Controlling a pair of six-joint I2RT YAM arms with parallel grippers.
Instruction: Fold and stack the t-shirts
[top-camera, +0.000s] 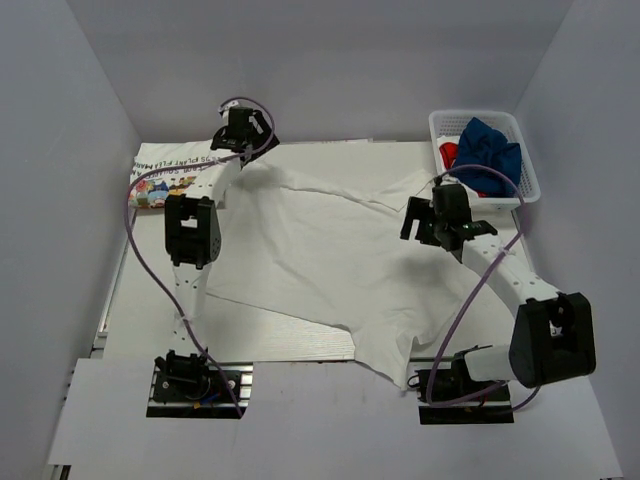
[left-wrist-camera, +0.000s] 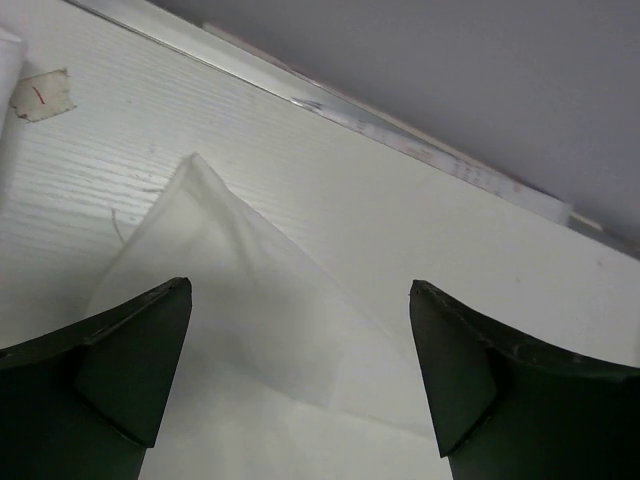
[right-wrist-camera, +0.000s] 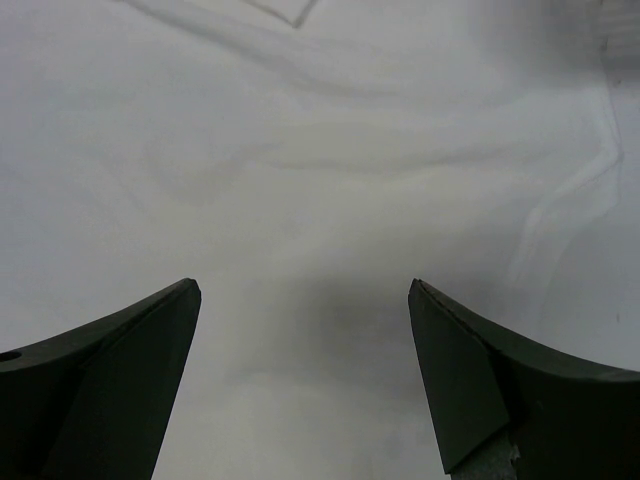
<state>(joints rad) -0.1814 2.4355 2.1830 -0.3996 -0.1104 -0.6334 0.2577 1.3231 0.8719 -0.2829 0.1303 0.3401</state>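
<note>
A plain white t-shirt (top-camera: 330, 255) lies spread out and skewed across the table, one edge hanging over the near edge. My left gripper (top-camera: 243, 140) is open above its far left corner; that pointed corner (left-wrist-camera: 215, 230) lies beyond the open fingers. My right gripper (top-camera: 425, 222) is open above the shirt's right side, with only white cloth (right-wrist-camera: 300, 180) below it. A folded white tee with colourful print and black lettering (top-camera: 168, 175) lies at the far left. A navy blue tee (top-camera: 490, 150) and a bit of red-and-white cloth (top-camera: 449, 152) sit in the basket.
A white plastic lattice basket (top-camera: 530, 165) stands at the far right corner. Grey walls enclose the table on three sides. A small scrap of tape (left-wrist-camera: 42, 95) is stuck on the table near the far edge.
</note>
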